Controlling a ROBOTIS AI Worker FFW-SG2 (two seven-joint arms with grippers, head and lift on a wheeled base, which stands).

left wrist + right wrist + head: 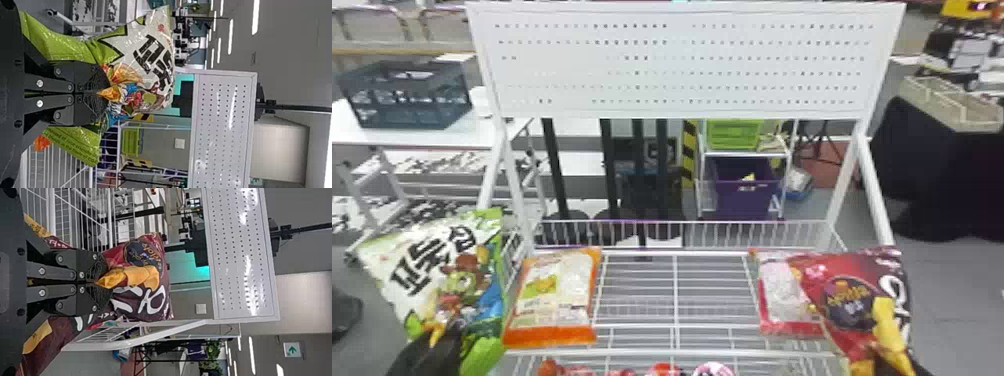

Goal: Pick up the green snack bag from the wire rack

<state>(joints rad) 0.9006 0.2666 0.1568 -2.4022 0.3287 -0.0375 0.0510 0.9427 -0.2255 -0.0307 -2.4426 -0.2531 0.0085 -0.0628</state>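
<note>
2 jaws (left gripper [444, 332]) pinch glossy, white-fronted green snack bag [432, 280].

The left pincer [434, 345] and the right pincer [889, 362] run off the head view's bottom edge. Each covers the gathered part of its bag: the green snack bag [427, 260] and the dark red bag [852, 265]. The latter hides part of the pink-edged packet [776, 290]. Small print on the orange-edged packet [559, 295] is blurred. The head view's bottom edge cuts off some red and pink items [714, 370], their kind unclear.
</note>
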